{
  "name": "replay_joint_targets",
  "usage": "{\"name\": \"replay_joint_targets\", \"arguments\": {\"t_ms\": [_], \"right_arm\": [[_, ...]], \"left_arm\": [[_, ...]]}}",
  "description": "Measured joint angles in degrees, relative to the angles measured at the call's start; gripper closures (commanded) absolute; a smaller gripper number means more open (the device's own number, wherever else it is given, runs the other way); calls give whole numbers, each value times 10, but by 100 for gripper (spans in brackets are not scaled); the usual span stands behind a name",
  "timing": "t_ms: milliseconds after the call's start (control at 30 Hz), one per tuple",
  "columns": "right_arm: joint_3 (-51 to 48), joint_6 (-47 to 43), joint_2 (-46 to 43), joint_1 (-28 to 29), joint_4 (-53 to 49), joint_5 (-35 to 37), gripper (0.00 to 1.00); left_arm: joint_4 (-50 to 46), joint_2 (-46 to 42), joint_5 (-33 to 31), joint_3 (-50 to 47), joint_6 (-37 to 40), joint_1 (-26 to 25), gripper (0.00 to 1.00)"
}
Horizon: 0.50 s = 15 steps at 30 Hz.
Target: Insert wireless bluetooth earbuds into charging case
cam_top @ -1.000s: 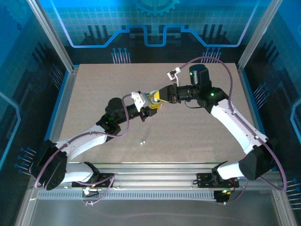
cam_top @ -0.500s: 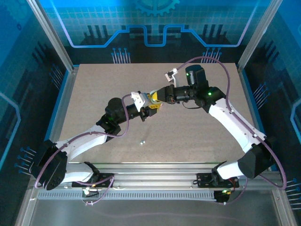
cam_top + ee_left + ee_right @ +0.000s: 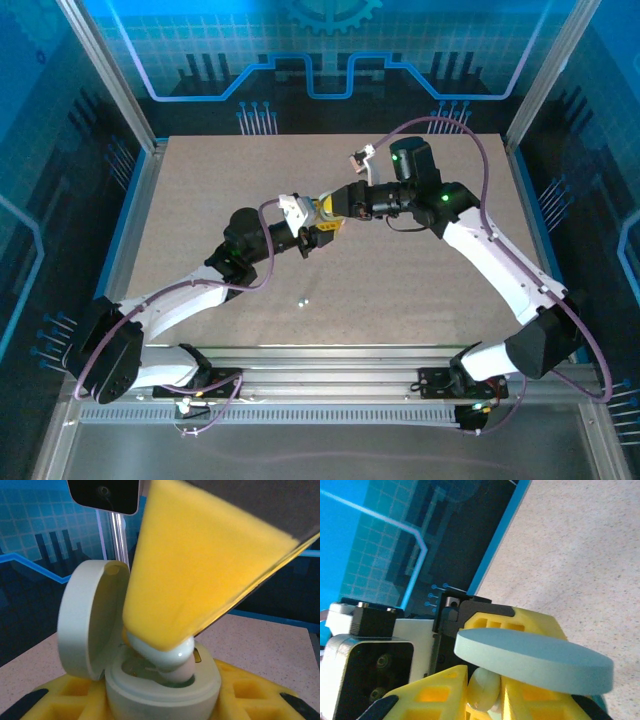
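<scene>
**Over the open case: earbud at the mouth of its well**

Above the middle of the tabletop (image 3: 200,180), both arms meet around the charging case (image 3: 150,692). We take the left jaws to be clamped on the case body, which sits between their yellow blocks with the lid (image 3: 87,620) standing open on its hinge. The right jaws are closed on a pale mint-white earbud (image 3: 170,656). The wrist view from that side shows the earbud (image 3: 482,687) pinched between the two yellow pads, just under the lid's flat face (image 3: 535,660).

We see several ways this could fail:
- The earbud looks tilted in the well. Letting go now could leave it cocked on the case rim rather than seated.
- Pressing harder to seat it could twist the case in the left jaws, since only its base is gripped.
- The big yellow pad (image 3: 200,570) stands just beside the open lid. A sideways drift could knock the lid shut onto the earbud or strain the hinge.
- On opening, the soft pad may cling to the earbud and lift it back out.

The earbud's lower end is inside the case's well, touching it. Its upper part is hidden under the right jaws' pad. The left jaws lie below, touching the case only.

Well apart from the case, toward the arm bases, a tiny pale piece (image 3: 302,298) lies on the tabletop. It is too small for us to identify.
</scene>
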Motion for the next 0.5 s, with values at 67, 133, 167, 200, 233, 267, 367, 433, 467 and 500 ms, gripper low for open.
{"name": "replay_joint_targets", "arguments": {"t_ms": [67,133,167,200,233,267,367,433,467,500], "right_arm": [[4,-7,0,1,-9,9,75],[7,-12,1,2,-15,16,75],[7,-14,1,2,-17,19,75],[7,-14,2,2,-19,19,75],[7,-14,3,2,-20,19,74],[8,-14,5,2,-21,19,74],[12,-15,8,4,-22,20,74],[16,-15,10,4,-24,19,74],[18,-16,12,5,-26,18,74],[19,-17,14,5,-26,18,73]], "left_arm": [[0,0,0,0,0,-1,64],[0,0,0,-2,0,-1,65],[0,0,0,-2,0,-1,65],[0,0,0,-2,0,-1,65],[0,0,0,-2,0,-1,65],[-1,0,0,-2,0,-1,65],[-1,1,0,-2,0,-1,65],[-1,1,0,-2,0,-1,65],[-1,1,0,-2,0,-1,65],[0,1,0,-2,0,-1,65]]}}
